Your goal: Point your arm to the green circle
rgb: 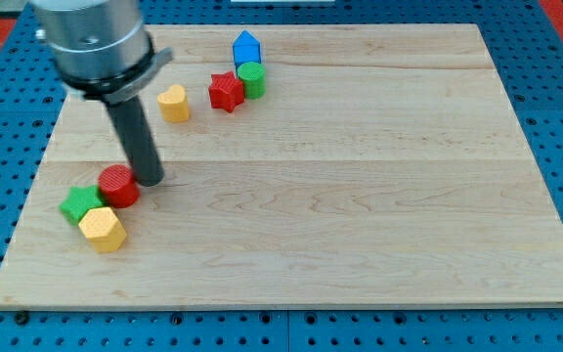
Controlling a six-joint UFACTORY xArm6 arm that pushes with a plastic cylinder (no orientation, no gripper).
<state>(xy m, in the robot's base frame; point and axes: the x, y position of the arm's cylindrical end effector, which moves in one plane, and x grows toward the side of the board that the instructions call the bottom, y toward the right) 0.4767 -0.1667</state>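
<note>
Green circle point(252, 78) sits near the tabletop point(360, 196) top edge, touching the red star point(226, 92), up-right of my tip point(151, 182). No hand is fitted; the tip rests beside the red circle point(118, 185).

Wooden board point(360, 196), red cylinder point(118, 185), green star point(81, 203), yellow hexagon point(103, 229), five blocks near top

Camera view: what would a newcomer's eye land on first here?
The big grey arm head and dark rod at the view's upper left, my tip right beside the red circle. That circle huddles with a green star and yellow hexagon. The green circle sits far off near the top.
</note>
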